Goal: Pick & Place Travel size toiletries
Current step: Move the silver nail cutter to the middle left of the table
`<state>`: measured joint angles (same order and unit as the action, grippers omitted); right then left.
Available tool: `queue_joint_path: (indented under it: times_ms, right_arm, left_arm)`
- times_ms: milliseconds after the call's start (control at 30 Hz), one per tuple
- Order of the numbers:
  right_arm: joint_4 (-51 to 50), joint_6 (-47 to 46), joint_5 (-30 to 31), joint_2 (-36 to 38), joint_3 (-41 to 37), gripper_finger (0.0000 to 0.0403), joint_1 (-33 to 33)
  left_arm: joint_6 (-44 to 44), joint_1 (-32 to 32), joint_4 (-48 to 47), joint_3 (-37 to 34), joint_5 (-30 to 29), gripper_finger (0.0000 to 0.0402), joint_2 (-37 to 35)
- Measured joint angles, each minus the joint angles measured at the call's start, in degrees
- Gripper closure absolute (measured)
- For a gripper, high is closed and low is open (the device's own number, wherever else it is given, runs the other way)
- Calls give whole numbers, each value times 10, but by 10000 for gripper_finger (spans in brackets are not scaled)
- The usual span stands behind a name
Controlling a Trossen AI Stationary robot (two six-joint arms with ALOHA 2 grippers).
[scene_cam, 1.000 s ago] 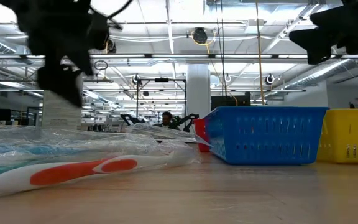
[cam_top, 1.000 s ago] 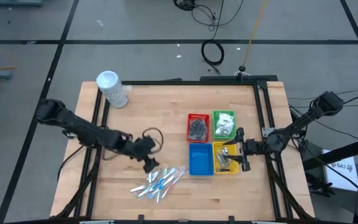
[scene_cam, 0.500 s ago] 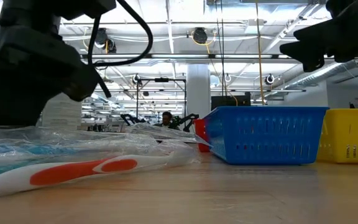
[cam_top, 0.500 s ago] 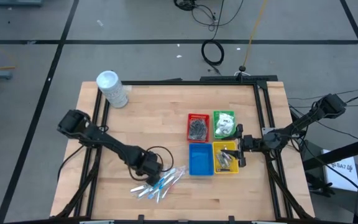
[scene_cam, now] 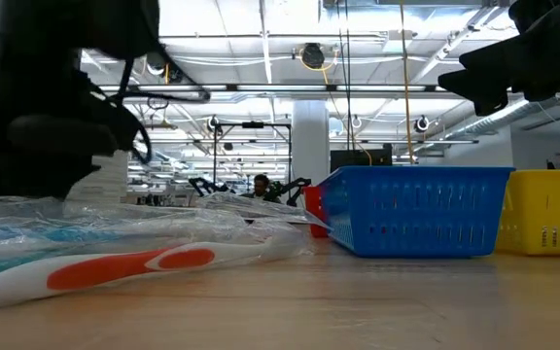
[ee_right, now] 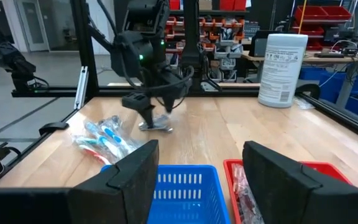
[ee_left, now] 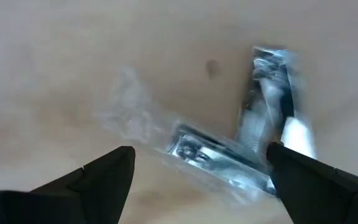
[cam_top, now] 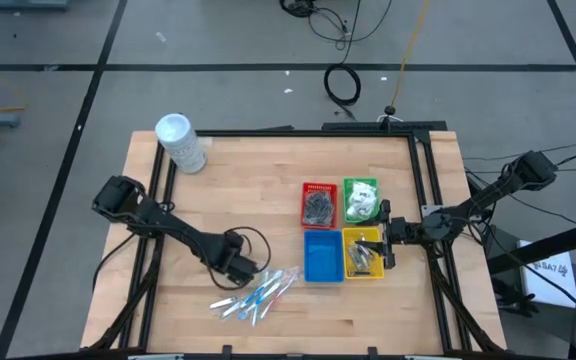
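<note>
Several slim clear-wrapped blue-and-white sticks point(cam_top: 258, 292) lie in a loose pile on the wooden table, near its front edge. My left gripper point(cam_top: 243, 266) points straight down at the pile's far left end, open. In the left wrist view its fingers stand on either side of two wrapped nail clippers lying flat, apart from them. The right wrist view shows that gripper point(ee_right: 148, 118) low over the table beside the pile point(ee_right: 104, 140). My right gripper point(cam_top: 386, 246) hangs open and level above the yellow tray point(cam_top: 365, 254), holding nothing.
Four small trays stand right of centre: red point(cam_top: 318, 203) with dark bundles, green point(cam_top: 360, 198) with white packets, blue point(cam_top: 322, 256) and yellow. A tall white tub point(cam_top: 180, 142) stands at the far left corner. Bare wood lies between the tub and the pile.
My left gripper has come down toward the pile of wrapped sticks and tipped over until it points straight down, rolling as it went. It has stayed open. The sticks have not moved.
</note>
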<state>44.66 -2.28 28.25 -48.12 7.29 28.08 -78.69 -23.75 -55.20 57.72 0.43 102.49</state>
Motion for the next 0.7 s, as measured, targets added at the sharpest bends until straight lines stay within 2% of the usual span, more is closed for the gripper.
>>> queue_joint_path:
  times_ms: [167,400,500,600,700]
  right_arm:
    - [-2,1,0,0,0,186,0]
    - [-3,1,0,0,0,188,0]
    - [-3,1,0,0,0,187,0]
    - [-3,0,0,0,0,187,0]
    - [-8,0,0,0,0,188,0]
  left_arm:
    - [6,9,-48,-1,-64,46,-2]
    - [48,26,-37,9,-65,46,-4]
    - [56,32,-47,26,-108,46,-11]
    - [44,38,-39,48,-152,46,-34]
    - [13,50,-28,54,-151,46,-47]
